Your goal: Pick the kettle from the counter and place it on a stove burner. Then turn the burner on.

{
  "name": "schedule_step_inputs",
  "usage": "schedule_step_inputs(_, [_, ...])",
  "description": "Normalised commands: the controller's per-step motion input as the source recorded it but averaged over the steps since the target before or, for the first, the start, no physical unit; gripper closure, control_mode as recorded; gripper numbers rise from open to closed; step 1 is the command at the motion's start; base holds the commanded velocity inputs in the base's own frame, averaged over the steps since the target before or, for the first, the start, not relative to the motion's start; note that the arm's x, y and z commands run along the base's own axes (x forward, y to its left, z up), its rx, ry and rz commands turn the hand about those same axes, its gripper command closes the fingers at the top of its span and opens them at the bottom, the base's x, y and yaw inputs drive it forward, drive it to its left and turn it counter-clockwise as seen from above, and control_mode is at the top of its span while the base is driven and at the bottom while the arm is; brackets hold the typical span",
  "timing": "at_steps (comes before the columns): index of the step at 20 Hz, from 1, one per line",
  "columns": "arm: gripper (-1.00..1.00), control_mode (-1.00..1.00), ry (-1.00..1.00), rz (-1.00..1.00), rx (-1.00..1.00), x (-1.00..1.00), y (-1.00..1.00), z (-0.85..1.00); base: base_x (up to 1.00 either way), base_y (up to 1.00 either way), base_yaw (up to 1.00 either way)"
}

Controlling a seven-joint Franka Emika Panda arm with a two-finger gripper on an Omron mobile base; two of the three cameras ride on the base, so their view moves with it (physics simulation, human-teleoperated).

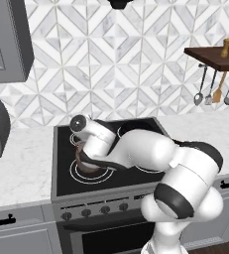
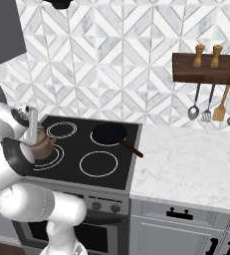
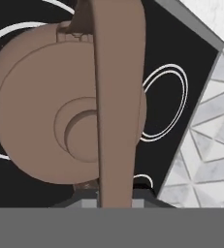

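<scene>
Left base view: kettle (image 1: 86, 159) sits on near-left burner (image 1: 89, 172) of the cooktop (image 1: 106, 158), hand above it. Right base view: gripper (image 2: 38, 138) over kettle (image 2: 43, 146), pan (image 2: 109, 133) far right of it. Hand view: handle (image 3: 117, 101) runs between the fingers; clenched or not, cannot tell.
</scene>
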Motion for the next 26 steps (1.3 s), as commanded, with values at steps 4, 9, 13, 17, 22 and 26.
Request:
schedule_step_inputs(4, [1.00, -1.00, 0.06, 0.00, 0.00, 0.00, 0.00, -0.01, 0.00, 0.00, 0.00])
schedule_step_inputs(9, [1.00, -1.00, 0.13, 0.00, -0.02, 0.00, 0.00, -0.18, 0.00, 0.00, 0.00])
schedule_step_inputs(13, [-1.00, -1.00, 0.12, 0.00, -0.02, 0.00, 0.00, -0.07, 0.00, 0.00, 0.00])
schedule_step_inputs(17, [-1.00, -1.00, 0.00, 0.00, 0.00, 0.00, 0.00, 0.00, 0.00, 0.00, 0.00])
schedule_step_inputs(22, [-1.00, -1.00, 0.00, 0.00, 0.00, 0.00, 0.00, 0.09, 0.00, 0.00, 0.00])
schedule_step_inputs(26, [-1.00, -1.00, 0.00, 0.00, 0.00, 0.00, 0.00, 0.41, 0.00, 0.00, 0.00])
